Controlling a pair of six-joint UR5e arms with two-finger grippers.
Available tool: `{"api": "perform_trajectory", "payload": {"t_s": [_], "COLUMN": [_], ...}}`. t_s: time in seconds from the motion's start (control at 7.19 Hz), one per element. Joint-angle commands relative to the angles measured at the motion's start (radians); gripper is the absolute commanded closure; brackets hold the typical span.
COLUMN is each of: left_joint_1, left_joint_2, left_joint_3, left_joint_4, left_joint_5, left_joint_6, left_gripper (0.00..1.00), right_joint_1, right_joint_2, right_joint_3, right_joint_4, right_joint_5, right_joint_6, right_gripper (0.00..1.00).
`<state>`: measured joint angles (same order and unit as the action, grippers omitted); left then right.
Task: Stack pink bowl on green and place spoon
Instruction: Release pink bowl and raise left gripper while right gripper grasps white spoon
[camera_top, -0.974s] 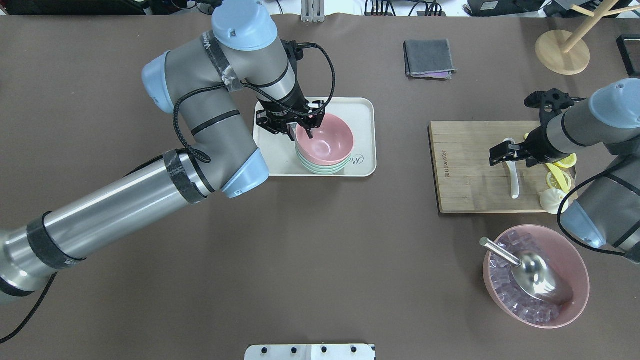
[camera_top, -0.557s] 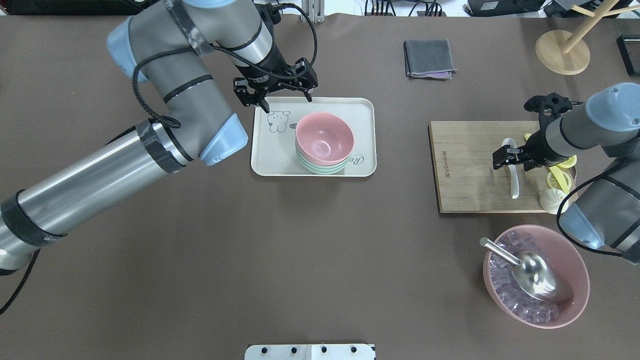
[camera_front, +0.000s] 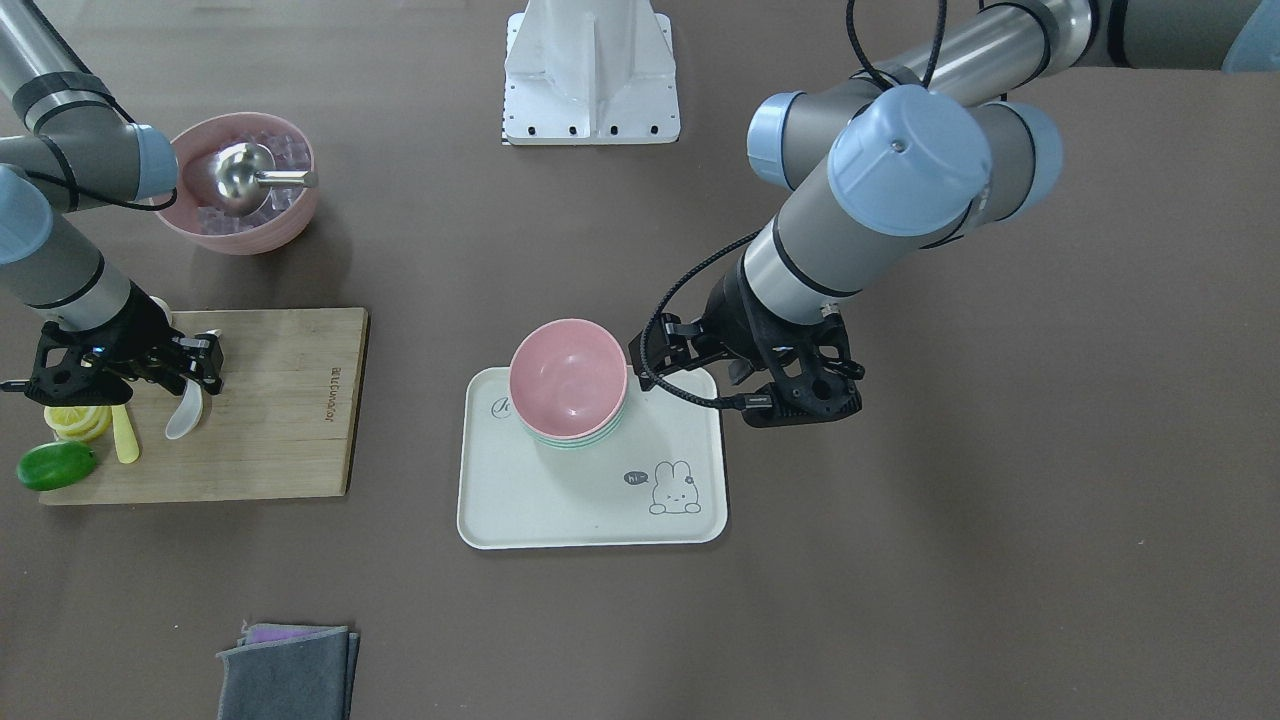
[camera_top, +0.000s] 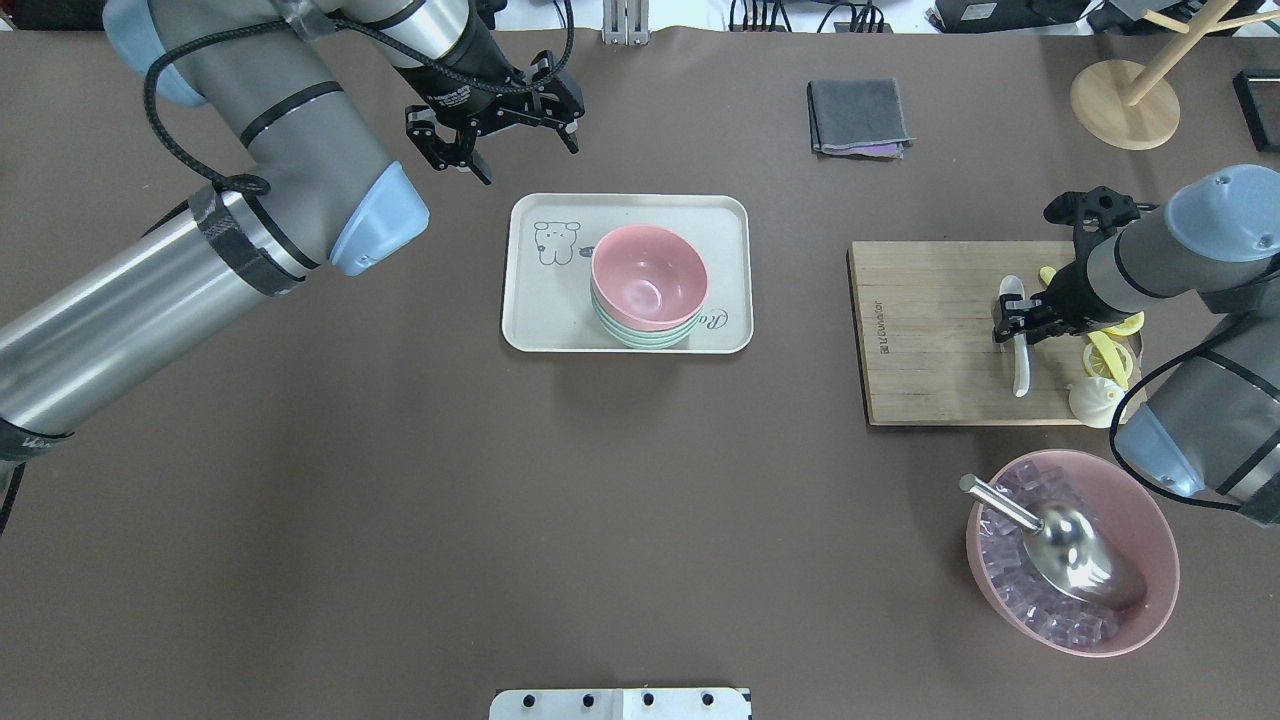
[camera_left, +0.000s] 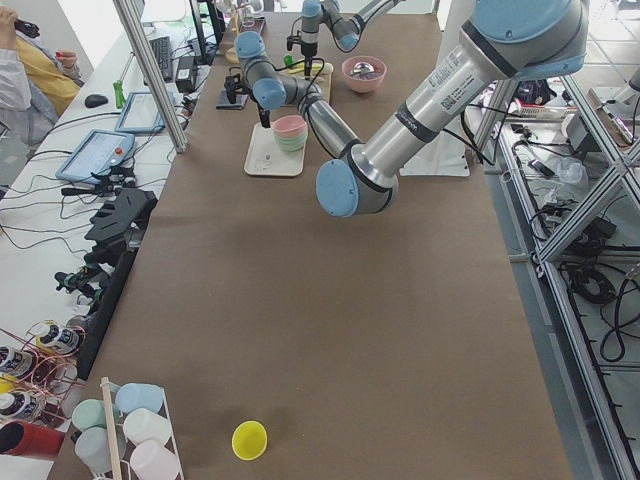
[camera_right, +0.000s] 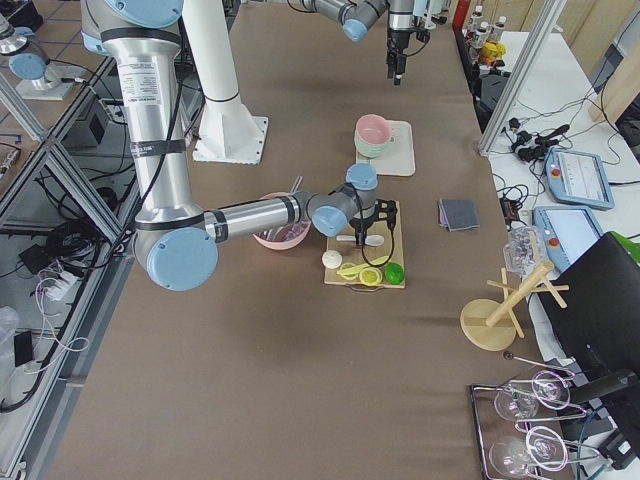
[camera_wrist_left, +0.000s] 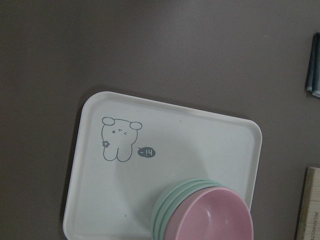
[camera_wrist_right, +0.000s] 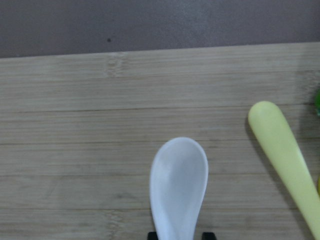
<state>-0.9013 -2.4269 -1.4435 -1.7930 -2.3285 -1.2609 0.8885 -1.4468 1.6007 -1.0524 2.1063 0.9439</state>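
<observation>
The spoon (camera_top: 1020, 372) lies on the cutting board (camera_top: 930, 330) toward the 3 o'clock side of the desk (camera_top: 640, 520) in the overhead view. Its long axis runs nearly 12 to 6, with the scoop end toward 12, away from the robot, and the handle end toward 6. The right gripper (camera_top: 1018, 328) is down over the spoon's neck. From overhead the wrist hides the contact. The right wrist view shows more: two dark fingers (camera_wrist_right: 153, 236) just enter at the bottom edge, one on each side of the narrowing spoon and close against it. Whether they press on it I cannot tell. That view also shows a yellow spoon (camera_wrist_right: 285, 150) at 3 o'clock of the white scoop, apart from it. The front-facing view adds a lime (camera_front: 55, 465) and lemon slices (camera_front: 75, 422) at the board's end, which the arm partly covers from overhead. The pink bowl (camera_top: 650, 275) sits nested, mouth up, on the green bowls (camera_top: 640, 338) toward the 4 o'clock part of the tray (camera_top: 540, 320). The left gripper (camera_top: 530, 163) hangs over bare desk beyond the tray's 11 o'clock corner, its fingers spread wide with nothing between them. The left wrist view shows none of the fingers, only the tray's bunny drawing and the stacked rims at 5 o'clock
</observation>
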Motion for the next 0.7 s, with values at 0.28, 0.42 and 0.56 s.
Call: {"api": "perform_trajectory", "payload": {"t_s": [0.28, 0.42, 0.56], "left_joint_1": [-0.033, -0.065, -0.105], "left_joint_2": [0.052, 0.087, 0.164], "left_joint_3": [-0.053, -0.095, -0.173], "left_joint_4": [-0.005, -0.005, -0.008], "left_joint_5": [-0.017, -0.034, -0.073], "left_joint_6": [0.003, 0.008, 0.012], "left_gripper": [0.02, 0.02, 0.02], "right_joint_1": [0.01, 0.021, 0.023], "right_joint_2": [0.011, 0.035, 0.118], "right_joint_3": [0.008, 0.031, 0.059], "right_joint_4": [0.0, -0.004, -0.09], "right_joint_5": [-0.003, 0.0, -0.008], "right_joint_6": [-0.005, 0.001, 0.031], "right_gripper": [1.0, 1.0, 1.0]}}
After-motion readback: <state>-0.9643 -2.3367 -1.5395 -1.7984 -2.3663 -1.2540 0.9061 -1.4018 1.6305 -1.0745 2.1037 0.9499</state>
